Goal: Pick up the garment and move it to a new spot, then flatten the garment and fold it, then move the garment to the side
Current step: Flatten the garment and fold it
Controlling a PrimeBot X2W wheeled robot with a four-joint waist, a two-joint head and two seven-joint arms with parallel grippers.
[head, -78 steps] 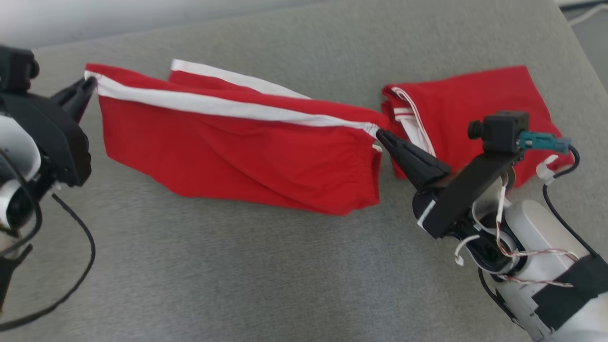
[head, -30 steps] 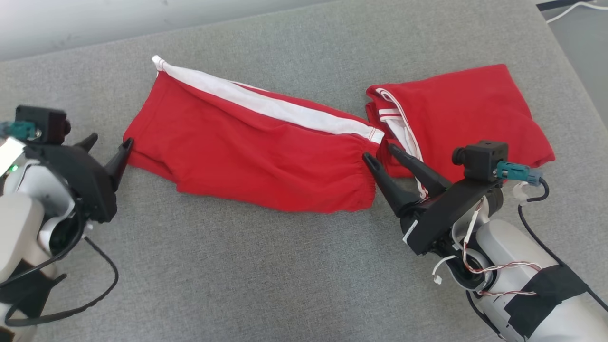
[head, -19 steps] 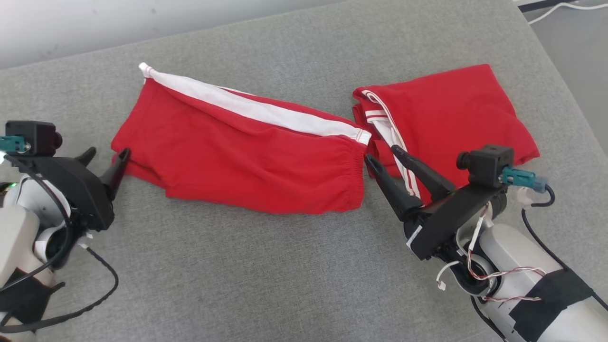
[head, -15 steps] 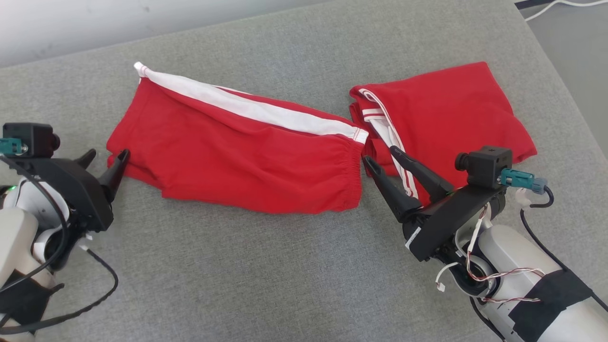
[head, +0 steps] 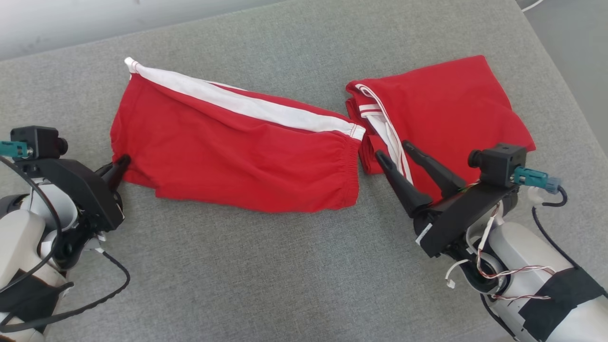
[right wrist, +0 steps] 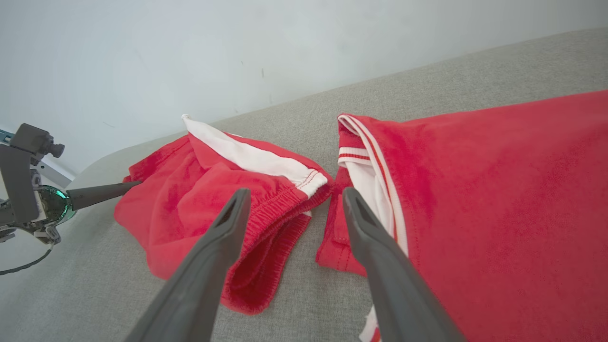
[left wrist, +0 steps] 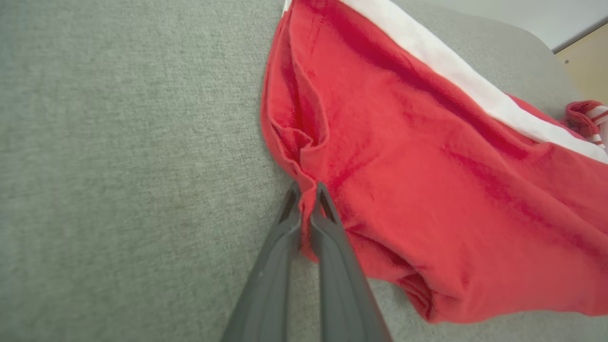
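Observation:
Red shorts (head: 237, 152) with a white side stripe lie flat across the middle of the grey cushion (head: 266, 266). My left gripper (head: 124, 159) is shut on the near left hem corner of the shorts (left wrist: 427, 190); its fingertips (left wrist: 306, 187) pinch a thin edge of red cloth. My right gripper (head: 392, 149) stands open just off the elastic waistband. It holds nothing and hovers over the gap between the shorts (right wrist: 190, 199) and a folded red shirt (right wrist: 498, 190). From the right wrist view, the left gripper (right wrist: 135, 183) meets the far hem.
The folded red shirt (head: 451, 109) with white trim lies at the right, almost touching the waistband. The cushion's right edge (head: 555, 71) drops off beyond it. A pale wall (right wrist: 237, 57) runs behind the cushion.
The shorts, earlier held stretched between both grippers, now lie on the cushion. The left gripper, open half a second ago, has shut on the hem corner. The right gripper stays open. The camera has shifted.

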